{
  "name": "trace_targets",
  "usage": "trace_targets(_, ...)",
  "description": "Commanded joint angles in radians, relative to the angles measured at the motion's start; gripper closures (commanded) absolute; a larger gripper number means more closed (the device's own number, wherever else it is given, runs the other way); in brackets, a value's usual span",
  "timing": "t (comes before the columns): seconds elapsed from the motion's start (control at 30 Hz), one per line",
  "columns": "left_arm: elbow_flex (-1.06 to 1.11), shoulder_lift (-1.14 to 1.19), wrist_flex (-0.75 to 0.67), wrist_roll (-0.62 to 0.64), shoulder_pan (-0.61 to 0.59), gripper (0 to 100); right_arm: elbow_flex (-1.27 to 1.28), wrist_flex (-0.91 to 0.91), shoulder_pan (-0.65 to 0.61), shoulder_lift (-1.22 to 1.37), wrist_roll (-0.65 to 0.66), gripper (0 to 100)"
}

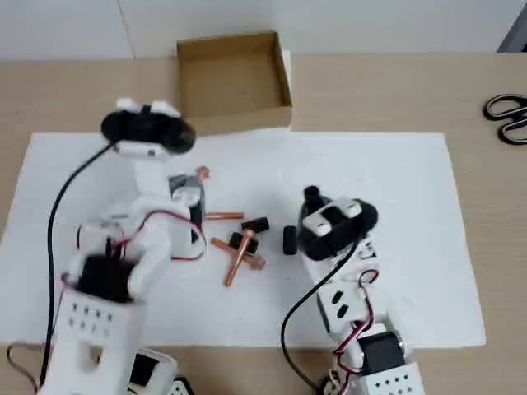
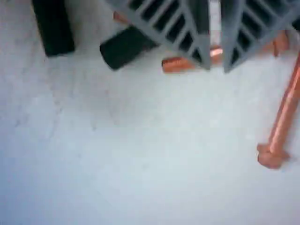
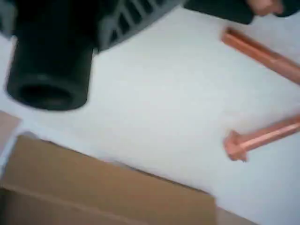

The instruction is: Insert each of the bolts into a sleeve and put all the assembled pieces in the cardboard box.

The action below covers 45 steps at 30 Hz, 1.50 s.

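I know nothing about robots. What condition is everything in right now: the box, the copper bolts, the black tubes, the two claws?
Brown cardboard box: open, empty.
Right gripper: shut on a black cylindrical sleeve, bore empty.
Left gripper: over the white paper sheet, grip unclear.
Three other black sleeves: lying on the paper.
Three copper bolts: lying on the paper; a fourth sits by the left gripper.

Scissors [image 1: 509, 118] edge-cropped, bolt [image 2: 180, 63] seemingly half-hidden in left end effector [image 2: 215, 65]
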Motion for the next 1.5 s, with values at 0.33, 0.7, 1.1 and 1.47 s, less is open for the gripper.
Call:
trace_targets(0.33,-0.147,0.353,0.189,-0.006,0.255,99,0.014,-0.024,0.111,-0.010,-0.008,99.3)
trace_targets(0.7,-0.151,0.572,0.187,0.000,0.252,75,0.014,-0.025,0.114,-0.010,-0.006,99.3)
trace_targets(1.1,-0.153,0.680,0.087,-0.044,0.210,75,0.014,-0.025,0.114,-0.010,-0.006,99.3)
trace_targets(1.47,-0.150,0.684,0.034,-0.103,0.169,75,0.014,-0.025,0.114,-0.010,-0.006,99.3)
